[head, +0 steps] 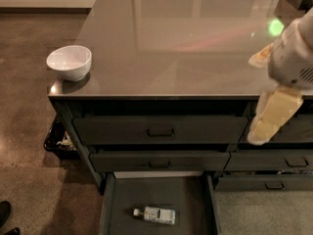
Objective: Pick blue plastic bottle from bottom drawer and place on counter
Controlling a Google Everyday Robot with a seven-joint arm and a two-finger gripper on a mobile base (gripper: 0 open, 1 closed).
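Pincer [272, 119] hangs at counter [186, 43] edge (blue plastic bottle [155, 215] in bottom drawer [146, 192]).

I see a white bowl [69, 61] standing upright near the front left corner of the counter [171, 48]. A green spot of light [276, 27] glows far right. Under the top, a closed dark drawer [160, 130] and a second drawer [159, 161] each carry a rectangular handle; the upper one's right-hand neighbour is partly behind the gripper [257, 138] hanging at the right edge. A dark bin [57, 140] sits on the brown floor [24, 97] left of the cabinet, and a dark shoe [4, 213] shows bottom left
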